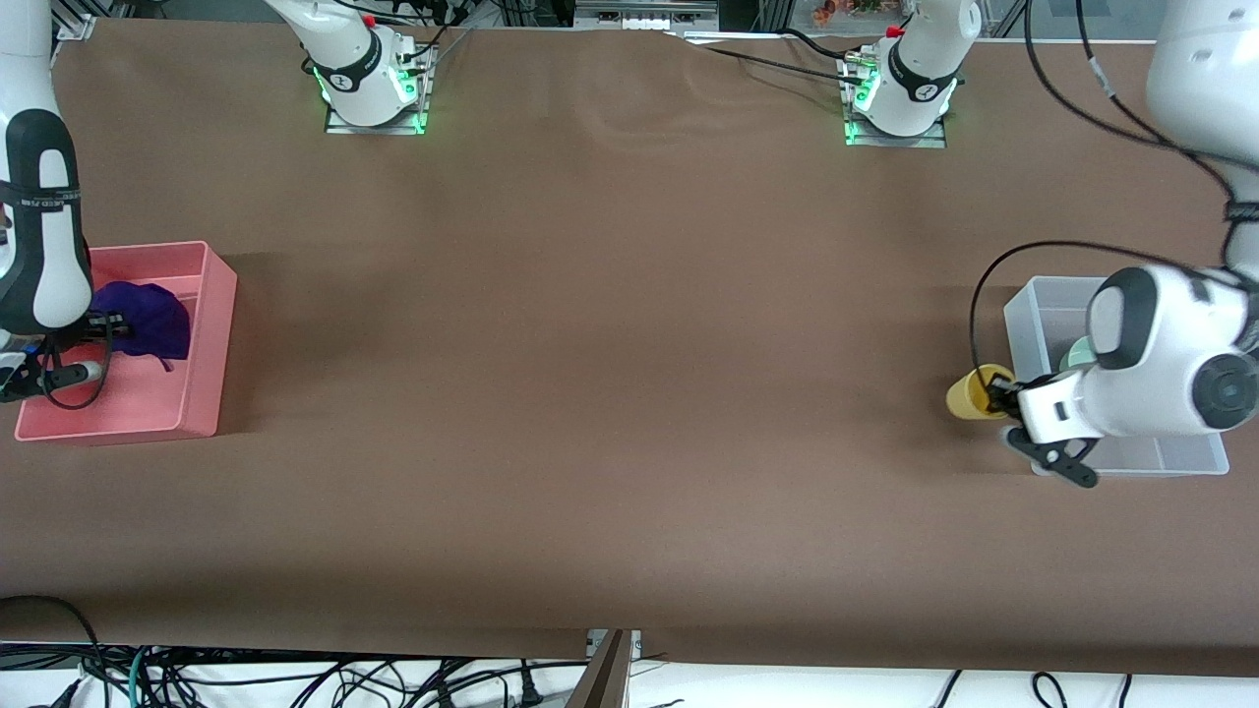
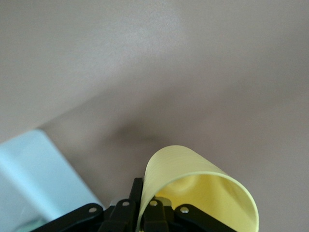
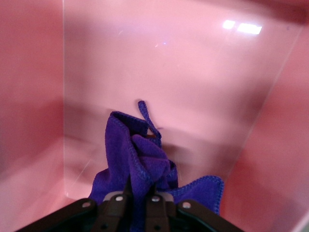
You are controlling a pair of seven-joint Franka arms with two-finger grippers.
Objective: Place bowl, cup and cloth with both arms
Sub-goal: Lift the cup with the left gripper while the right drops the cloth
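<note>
At the right arm's end of the table, starting from there and going toward the left arm's end:
Pink bin (image 1: 202, 339): it stands on the brown table (image 1: 610, 344), open at the top, near the table's end.
Cloth (image 1: 148, 320): the purple cloth is inside the pink bin, bunched up, with a thin corner hanging loose.
Right gripper (image 1: 98, 329): it is over the pink bin, low inside it. In the right wrist view the fingers (image 3: 120, 203) are starting to open on the cloth (image 3: 145, 164), with the fabric still between them.
Middle of the table: bare brown surface between the two bins.
Cup (image 1: 974, 391): the yellow cup is tilted on its side, just beside the clear bin's wall, over the table surface.
Left gripper (image 1: 1001, 395): it is beside the clear bin. In the left wrist view the fingers (image 2: 154, 210) are closed on the rim of the cup (image 2: 203, 193), one inside and one outside.
Clear bin (image 1: 1033, 315): it stands at the left arm's end of the table, partly hidden by the left arm.
Bowl (image 1: 1077, 354): the pale green bowl lies inside the clear bin; only a small part shows.
</note>
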